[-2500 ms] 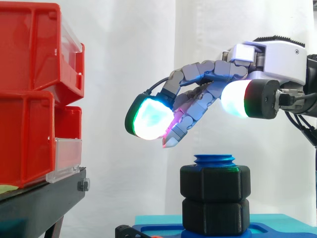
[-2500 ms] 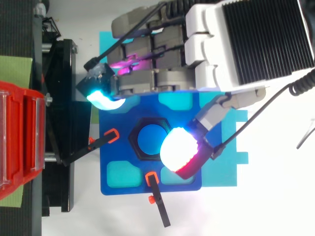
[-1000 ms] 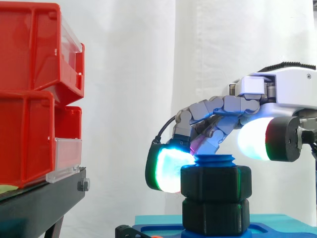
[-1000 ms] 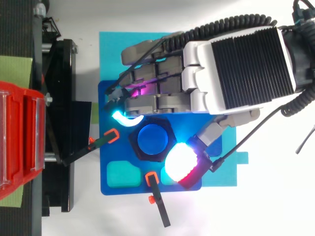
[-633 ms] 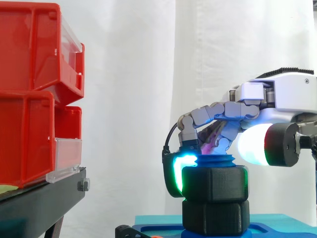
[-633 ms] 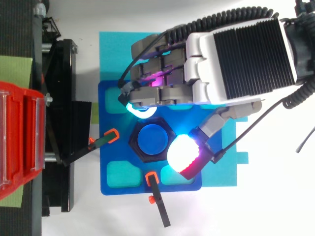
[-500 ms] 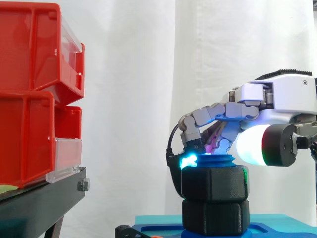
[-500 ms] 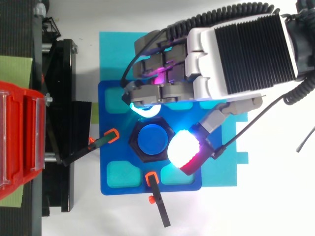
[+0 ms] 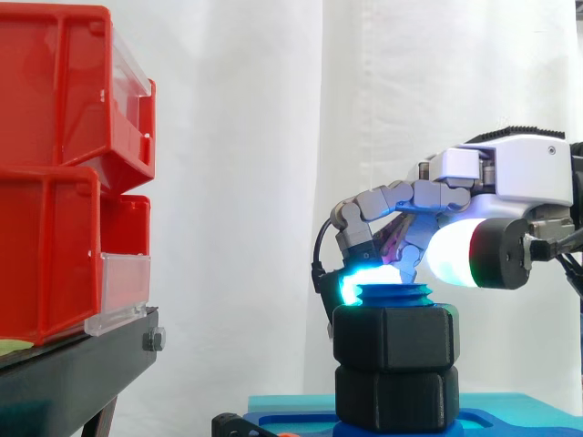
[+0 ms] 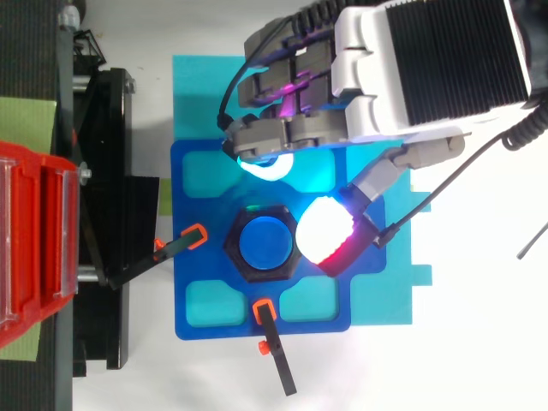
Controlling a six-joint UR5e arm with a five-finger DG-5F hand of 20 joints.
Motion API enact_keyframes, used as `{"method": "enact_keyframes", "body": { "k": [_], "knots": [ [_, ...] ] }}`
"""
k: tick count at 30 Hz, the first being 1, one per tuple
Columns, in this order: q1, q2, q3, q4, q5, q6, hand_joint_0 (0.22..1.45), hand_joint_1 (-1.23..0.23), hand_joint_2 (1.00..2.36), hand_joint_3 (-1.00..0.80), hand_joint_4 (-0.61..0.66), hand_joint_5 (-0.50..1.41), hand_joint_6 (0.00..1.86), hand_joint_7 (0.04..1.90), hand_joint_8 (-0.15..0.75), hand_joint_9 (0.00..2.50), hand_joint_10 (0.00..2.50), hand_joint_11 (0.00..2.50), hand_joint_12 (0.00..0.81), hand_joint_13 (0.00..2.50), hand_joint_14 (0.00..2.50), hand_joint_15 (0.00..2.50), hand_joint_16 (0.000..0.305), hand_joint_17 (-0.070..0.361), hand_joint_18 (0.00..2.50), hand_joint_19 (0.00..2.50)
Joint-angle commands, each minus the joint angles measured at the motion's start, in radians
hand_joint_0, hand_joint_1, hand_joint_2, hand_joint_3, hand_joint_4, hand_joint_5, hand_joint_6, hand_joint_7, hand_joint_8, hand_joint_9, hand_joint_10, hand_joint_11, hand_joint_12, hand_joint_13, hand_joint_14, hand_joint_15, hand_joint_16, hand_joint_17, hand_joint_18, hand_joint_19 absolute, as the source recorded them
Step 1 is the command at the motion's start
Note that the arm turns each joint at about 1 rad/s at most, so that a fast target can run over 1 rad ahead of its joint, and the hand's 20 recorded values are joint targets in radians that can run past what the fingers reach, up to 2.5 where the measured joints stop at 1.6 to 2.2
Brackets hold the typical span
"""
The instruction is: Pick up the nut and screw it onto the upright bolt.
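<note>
One robot hand (image 10: 300, 94) is in view. Directly below it stand two black hexagonal plastic nuts, the upper nut (image 9: 394, 335) stacked on the lower nut (image 9: 394, 397), both on one blue threaded plastic bolt (image 9: 393, 295). Under these lies one blue rectangular base plate (image 10: 205, 257), on one teal flat mat (image 10: 201, 94). Beyond the plate's edges away from the hand, two black clamp arms with orange tips show: the first clamp (image 10: 175, 247) and the second clamp (image 10: 274, 347). Well apart from the hand, at least two red plastic bins are stacked: the top bin (image 9: 55, 82) and the bottom bin (image 9: 46, 255).
</note>
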Motion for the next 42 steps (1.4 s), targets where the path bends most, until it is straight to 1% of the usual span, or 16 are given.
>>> {"method": "enact_keyframes", "body": {
  "k": [1, 2, 3, 5, 6, 9, 11, 12, 18, 20, 23, 24, 27, 30, 32, 42],
  "knots": [
    [-0.005, 0.001, 0.000, 0.003, -0.008, 0.000, 0.52, -0.22, 1.00, -0.50, 0.16, 0.02, 0.50, 1.40, 0.222, 1.06, 0.00, 0.00, 0.150, 0.91, 0.00, 0.00, 0.023, 0.051, 0.67, 0.26],
    [-0.005, 0.001, 0.000, 0.005, -0.008, 0.000, 0.52, -0.22, 1.00, -0.50, 0.18, 0.01, 0.50, 1.34, 0.219, 1.04, 0.00, 0.00, 0.150, 0.90, 0.00, 0.00, 0.023, 0.052, 0.65, 0.27],
    [-0.006, 0.001, 0.000, 0.009, -0.009, 0.000, 0.52, -0.22, 1.00, -0.50, 0.19, 0.00, 0.50, 1.31, 0.218, 1.04, 0.00, 0.00, 0.151, 0.90, 0.00, 0.00, 0.023, 0.052, 0.65, 0.27],
    [-0.008, 0.001, 0.001, 0.032, -0.017, 0.000, 0.52, -0.22, 1.00, -0.50, 0.21, -0.01, 0.50, 1.22, 0.215, 1.03, 0.00, 0.00, 0.154, 0.89, 0.00, 0.00, 0.024, 0.053, 0.65, 0.26],
    [-0.008, 0.001, 0.000, 0.038, -0.019, 0.000, 0.52, -0.22, 1.00, -0.50, 0.23, -0.02, 0.50, 1.15, 0.217, 1.03, 0.00, 0.00, 0.157, 0.89, 0.00, 0.00, 0.024, 0.053, 0.64, 0.26],
    [-0.008, -0.001, 0.000, 0.057, -0.023, 0.000, 0.52, -0.22, 1.00, -0.50, 0.24, -0.03, 0.50, 1.01, 0.212, 1.02, 0.00, 0.00, 0.155, 0.88, 0.00, 0.00, 0.024, 0.054, 0.63, 0.25],
    [-0.003, -0.001, 0.000, 0.066, -0.022, 0.000, 0.51, -0.22, 1.00, -0.50, 0.24, -0.04, 0.50, 0.94, 0.207, 1.01, 0.00, 0.00, 0.154, 0.87, 0.00, 0.00, 0.025, 0.056, 0.62, 0.25],
    [0.006, 0.001, 0.000, 0.066, -0.019, 0.000, 0.51, -0.22, 1.00, -0.50, 0.22, -0.05, 0.50, 0.90, 0.206, 1.01, 0.00, 0.00, 0.157, 0.87, 0.00, 0.00, 0.025, 0.056, 0.62, 0.25],
    [0.011, -0.001, 0.000, 0.084, -0.019, 0.000, 0.51, -0.22, 1.00, -0.50, 0.19, -0.06, 0.50, 0.75, 0.195, 0.98, 0.00, 0.00, 0.159, 0.85, 0.00, 0.00, 0.025, 0.057, 0.61, 0.23],
    [0.014, -0.001, 0.000, 0.087, -0.019, 0.000, 0.51, -0.22, 1.00, -0.50, 0.18, -0.07, 0.50, 0.72, 0.191, 0.96, 0.00, 0.00, 0.162, 0.84, 0.00, 0.00, 0.025, 0.057, 0.59, 0.22],
    [0.023, -0.001, 0.000, 0.087, -0.017, 0.000, 0.51, -0.21, 1.00, -0.50, 0.18, -0.07, 0.50, 0.70, 0.185, 0.94, 0.00, 0.00, 0.163, 0.82, 0.00, 0.00, 0.025, 0.057, 0.56, 0.21],
    [0.029, -0.001, 0.000, 0.087, -0.014, 0.002, 0.50, -0.21, 1.00, -0.50, 0.18, -0.07, 0.50, 0.70, 0.182, 0.93, 0.00, 0.00, 0.164, 0.81, 0.00, 0.00, 0.026, 0.058, 0.55, 0.21],
    [0.038, -0.001, 0.000, 0.080, -0.003, 0.000, 0.50, -0.21, 1.00, -0.50, 0.18, -0.07, 0.50, 0.70, 0.182, 0.91, 0.00, 0.00, 0.171, 0.77, 0.00, 0.00, 0.025, 0.057, 0.51, 0.19],
    [0.052, -0.001, 0.000, 0.061, 0.024, 0.002, 0.50, -0.21, 1.00, -0.50, 0.19, -0.08, 0.50, 0.70, 0.179, 0.90, 0.00, 0.00, 0.172, 0.76, 0.00, 0.00, 0.025, 0.057, 0.49, 0.18],
    [0.057, -0.001, 0.000, 0.060, 0.030, 0.003, 0.50, -0.21, 1.00, -0.50, 0.18, -0.08, 0.50, 0.70, 0.179, 0.88, 0.00, 0.00, 0.172, 0.75, 0.00, 0.00, 0.025, 0.057, 0.48, 0.18],
    [0.060, -0.002, 0.000, 0.058, 0.030, 0.003, 0.50, -0.21, 1.00, -0.50, 0.18, -0.07, 0.50, 0.71, 0.181, 0.88, 0.00, 0.00, 0.176, 0.74, 0.00, 0.00, 0.026, 0.058, 0.47, 0.17]
  ]
}}
